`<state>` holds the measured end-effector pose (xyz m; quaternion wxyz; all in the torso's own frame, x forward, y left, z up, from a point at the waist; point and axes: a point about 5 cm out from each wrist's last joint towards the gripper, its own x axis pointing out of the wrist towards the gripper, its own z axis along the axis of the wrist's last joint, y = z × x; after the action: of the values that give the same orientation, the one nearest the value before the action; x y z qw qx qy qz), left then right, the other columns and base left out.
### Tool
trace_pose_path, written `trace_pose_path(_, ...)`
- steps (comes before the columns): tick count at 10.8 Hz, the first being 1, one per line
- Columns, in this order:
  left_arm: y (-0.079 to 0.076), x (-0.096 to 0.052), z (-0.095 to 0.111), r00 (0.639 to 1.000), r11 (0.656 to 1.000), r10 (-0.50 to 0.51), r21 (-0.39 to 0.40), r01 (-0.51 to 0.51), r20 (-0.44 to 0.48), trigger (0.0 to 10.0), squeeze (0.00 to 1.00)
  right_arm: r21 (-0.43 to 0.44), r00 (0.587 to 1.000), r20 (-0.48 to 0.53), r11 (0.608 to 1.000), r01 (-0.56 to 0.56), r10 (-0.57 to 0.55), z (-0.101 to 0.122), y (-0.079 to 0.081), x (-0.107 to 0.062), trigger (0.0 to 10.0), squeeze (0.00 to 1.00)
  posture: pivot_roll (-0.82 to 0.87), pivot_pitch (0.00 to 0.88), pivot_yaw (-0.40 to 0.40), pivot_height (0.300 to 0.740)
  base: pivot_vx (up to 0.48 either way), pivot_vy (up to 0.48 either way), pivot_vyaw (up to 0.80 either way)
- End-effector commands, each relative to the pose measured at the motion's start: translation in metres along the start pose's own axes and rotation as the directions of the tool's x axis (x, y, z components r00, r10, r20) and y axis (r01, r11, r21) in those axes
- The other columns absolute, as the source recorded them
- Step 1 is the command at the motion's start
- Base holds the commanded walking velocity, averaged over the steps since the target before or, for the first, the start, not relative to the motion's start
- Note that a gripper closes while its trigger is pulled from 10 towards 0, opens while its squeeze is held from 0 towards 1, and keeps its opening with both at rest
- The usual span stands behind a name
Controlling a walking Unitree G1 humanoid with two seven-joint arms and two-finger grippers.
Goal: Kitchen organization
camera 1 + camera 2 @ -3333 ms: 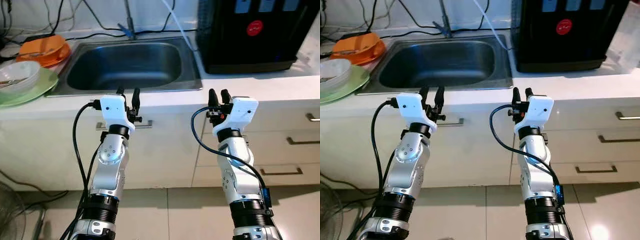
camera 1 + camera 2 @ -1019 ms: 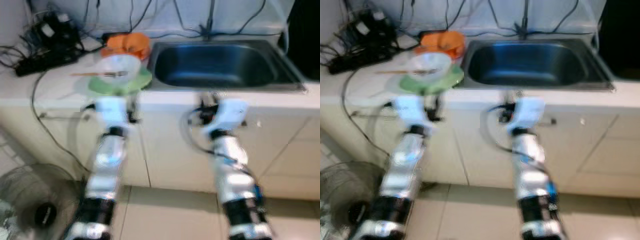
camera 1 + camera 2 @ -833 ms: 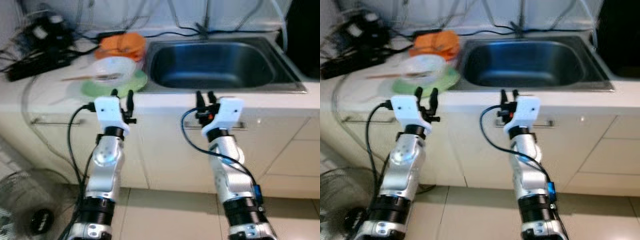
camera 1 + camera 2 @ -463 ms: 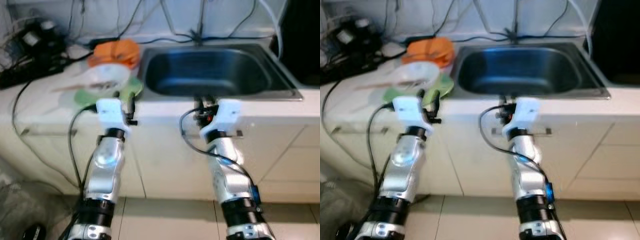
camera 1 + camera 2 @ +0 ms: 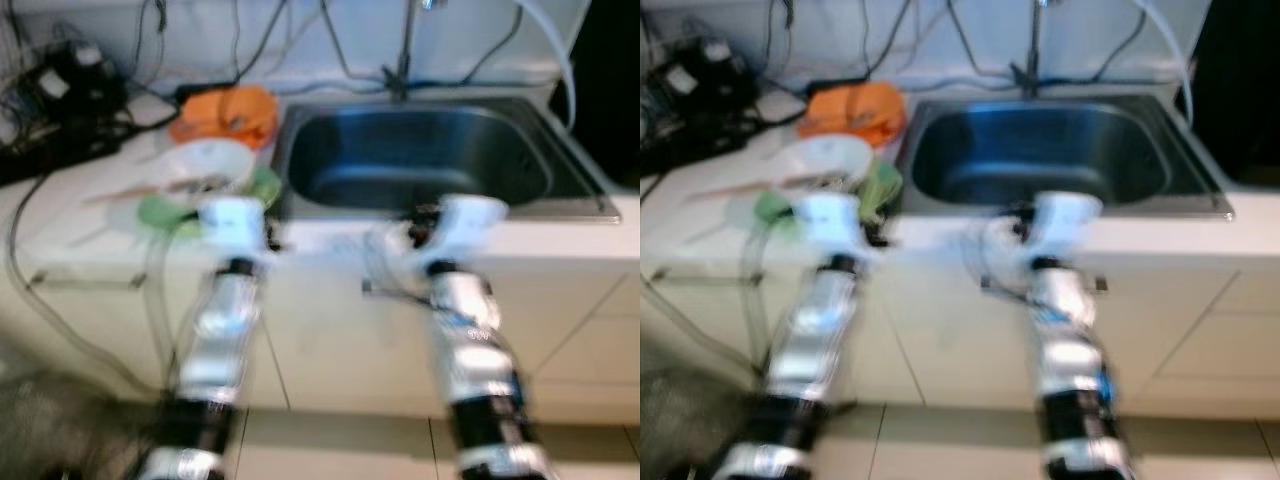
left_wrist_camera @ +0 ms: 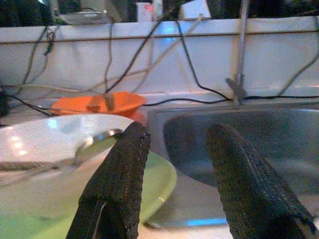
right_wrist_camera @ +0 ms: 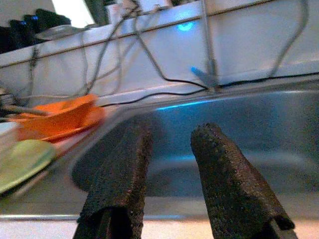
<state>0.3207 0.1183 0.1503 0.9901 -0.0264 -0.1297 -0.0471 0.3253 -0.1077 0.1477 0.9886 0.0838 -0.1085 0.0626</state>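
Note:
A white bowl (image 5: 208, 163) with chopsticks and a spoon sits on a green plate (image 5: 262, 187) on the white counter, left of the steel sink (image 5: 425, 155). Behind it lies an orange dish (image 5: 226, 113). My left gripper (image 6: 175, 164) is open at the counter's front edge, facing the bowl (image 6: 45, 134) and green plate (image 6: 154, 184). My right gripper (image 7: 169, 164) is open at the sink's front rim, empty, looking into the basin (image 7: 279, 149). Both arms are blurred in the head views.
Black cables and a power strip (image 5: 60, 90) crowd the back left of the counter. A faucet pipe (image 5: 407, 45) rises behind the sink. A dark appliance (image 5: 610, 90) stands at the far right. White cabinet fronts (image 5: 330, 340) run below the counter.
The camera has come nearer to the counter and the picture is blurred. Both grippers now reach the counter's front edge, still open and empty.

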Motion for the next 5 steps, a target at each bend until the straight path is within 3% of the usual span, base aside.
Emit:
trace_pose_path(1, -0.0109, 0.0012, 0.0021, 0.999, 0.999, -0.034, -0.013, 0.034, 0.007, 10.0, 0.00, -0.003, 1.000, 0.008, 1.000, 0.024, -0.024, 0.0026, -0.0080, 0.0010, 10.0, 0.00, 0.06, 0.000, 0.083, 0.740, 0.337, 0.000, 0.00)
trace_pose_path(5, -0.0157, -0.0006, 0.0008, 0.999, 0.999, -0.048, -0.022, 0.048, 0.003, 10.0, 0.00, -0.004, 1.000, 0.006, 1.000, 0.027, -0.027, 0.0020, -0.0084, 0.0008, 10.0, 0.00, 0.06, 0.000, 0.086, 0.740, 0.336, 0.000, 0.00)
